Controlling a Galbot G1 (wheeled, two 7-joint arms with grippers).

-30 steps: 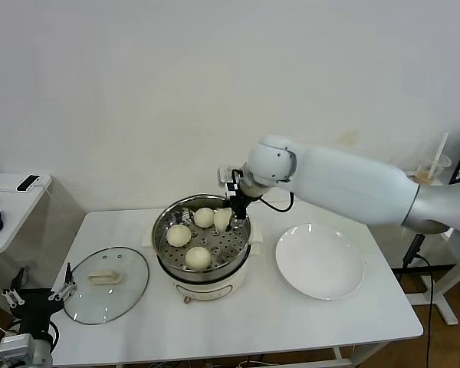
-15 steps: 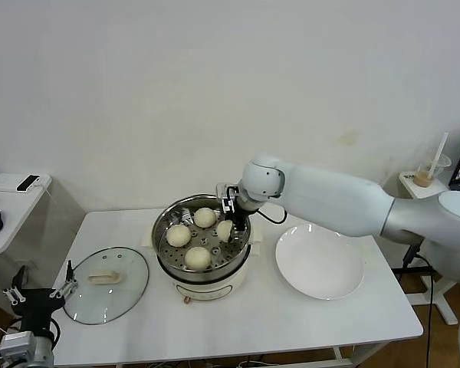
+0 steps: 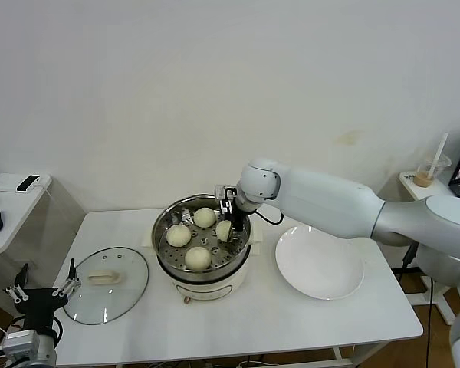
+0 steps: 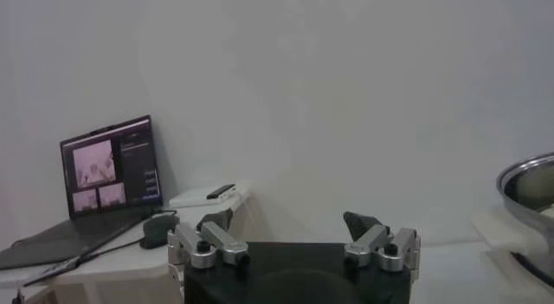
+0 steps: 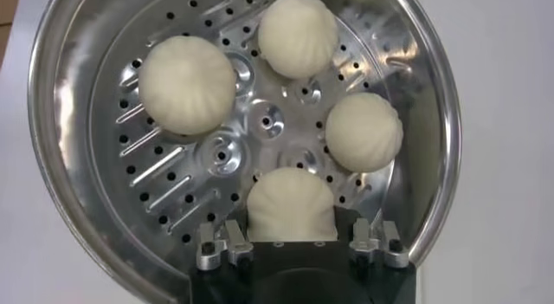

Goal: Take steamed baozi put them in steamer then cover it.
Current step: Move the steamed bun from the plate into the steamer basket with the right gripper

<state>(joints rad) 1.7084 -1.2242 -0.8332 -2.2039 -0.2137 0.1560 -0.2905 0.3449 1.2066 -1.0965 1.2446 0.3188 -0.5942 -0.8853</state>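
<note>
While the right gripper point(image 3: 228, 223) reaches down into the steamer point(image 3: 202, 264), the head view shows its jaws clamped on the fourth baozi point(image 3: 224, 230); the cover point(image 3: 106, 282) lies well off beside the parked left gripper point(image 3: 42, 290). In the left wrist view that gripper's fingers point(image 4: 215, 239) stand apart, empty. In the right wrist view the held bun point(image 5: 291, 205) sits between the jaws, three others beyond; it looks soft, light and easily dented.

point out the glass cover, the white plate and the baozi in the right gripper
cover point(image 3: 106, 284): head view, glass beside its handle
white plate point(image 3: 319, 262): head view, bare centre
baozi point(image 5: 292, 203): right wrist view, top of the bun
</note>
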